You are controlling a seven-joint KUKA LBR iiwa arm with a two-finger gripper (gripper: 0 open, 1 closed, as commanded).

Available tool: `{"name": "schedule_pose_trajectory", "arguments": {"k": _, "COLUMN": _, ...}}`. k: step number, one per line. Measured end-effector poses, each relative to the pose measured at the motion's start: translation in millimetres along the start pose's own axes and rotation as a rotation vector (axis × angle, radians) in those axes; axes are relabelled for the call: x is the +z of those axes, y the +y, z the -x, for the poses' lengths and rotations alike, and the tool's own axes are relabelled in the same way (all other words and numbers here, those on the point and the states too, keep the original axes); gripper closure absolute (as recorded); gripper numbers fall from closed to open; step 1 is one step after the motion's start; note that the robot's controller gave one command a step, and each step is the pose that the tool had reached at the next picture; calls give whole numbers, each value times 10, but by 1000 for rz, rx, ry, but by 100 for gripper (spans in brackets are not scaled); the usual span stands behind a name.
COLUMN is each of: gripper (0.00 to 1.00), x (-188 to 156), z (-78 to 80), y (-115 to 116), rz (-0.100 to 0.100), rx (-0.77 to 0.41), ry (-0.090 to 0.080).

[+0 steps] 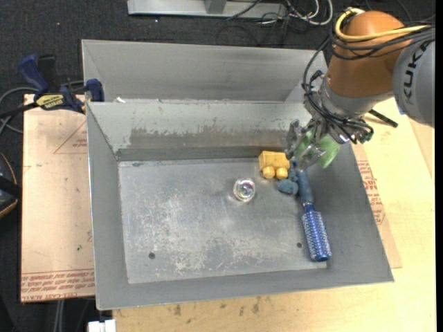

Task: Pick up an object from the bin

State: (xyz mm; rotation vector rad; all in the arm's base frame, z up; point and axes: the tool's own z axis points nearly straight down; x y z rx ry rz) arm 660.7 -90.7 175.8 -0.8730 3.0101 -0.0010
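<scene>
- Camera view: the grey metal bin has most of its floor bare, and the few loose things lie toward its right rear part
- The arm comes in from the right with its orange cover and dark cables above the bin's right rear corner; the gripper hangs low there, close to the right wall
- Whether the claw is open or closed cannot be told, since the cables and its own body crowd that spot
- A pale green shape lies tight against the gripper's right side; it is perhaps a thing from the bin, but the view does not settle this
- A yellow block toy lies on the floor just left of the gripper, near the back wall
- A blue hairbrush lies just below the gripper, its handle end nearest the claw and its bristled head pointing toward the front right
- A small round clear thing lies alone near the middle of the floor, apart from the yellow block toy
</scene>
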Motion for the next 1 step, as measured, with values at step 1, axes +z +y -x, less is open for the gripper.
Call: {"name": "schedule_pose_trajectory", "arguments": {"k": 1, "gripper": 100, "x": -119, "z": 14, "y": -1, "rz": 1, "rx": 2, "ry": 1}}
